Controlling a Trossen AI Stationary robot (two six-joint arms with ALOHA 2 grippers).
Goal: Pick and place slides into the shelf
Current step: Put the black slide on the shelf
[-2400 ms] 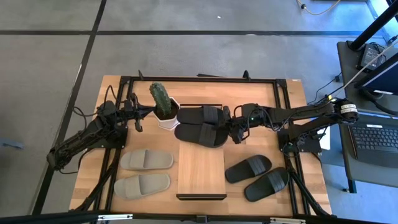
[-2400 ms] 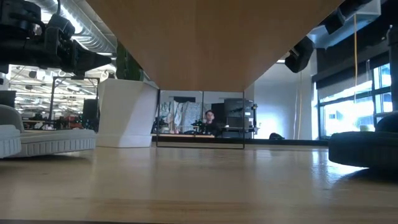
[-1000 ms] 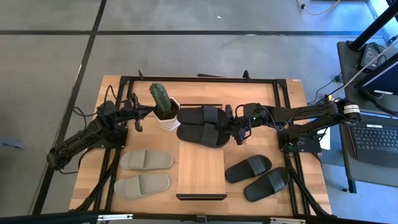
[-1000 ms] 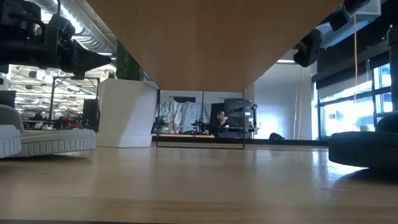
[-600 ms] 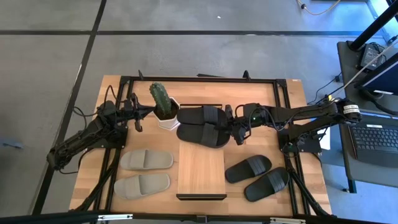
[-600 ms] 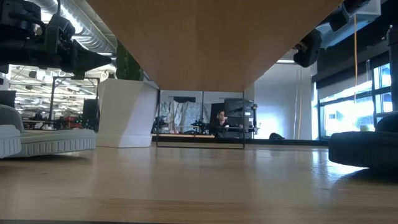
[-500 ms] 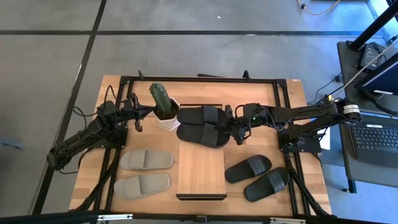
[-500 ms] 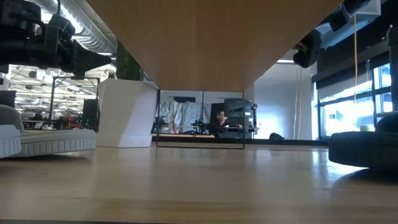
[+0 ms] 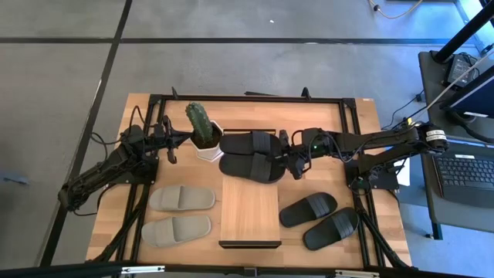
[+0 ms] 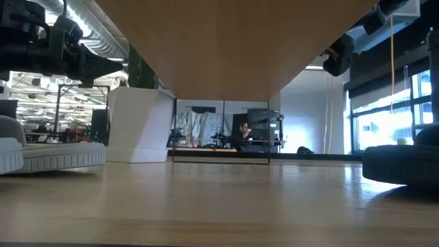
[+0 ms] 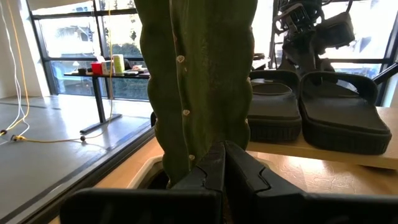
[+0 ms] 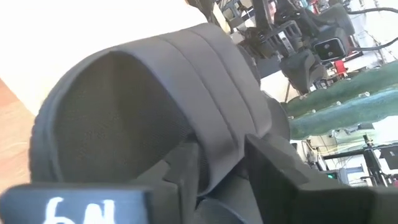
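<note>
Tabletop [image 9: 347,116]: right hand [image 9: 288,165] astride black slide [image 9: 251,167] strap, grip unclear; left hand [image 9: 171,150] closed.

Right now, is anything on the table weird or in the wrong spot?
Yes. A cactus in a white pot stands among the slides, beside the two black slides on the shelf.

— Any writing to read?
— Only white marks on the right gripper [image 12: 221,165], near its own camera; they look like "64", cut off at the edge.
</note>
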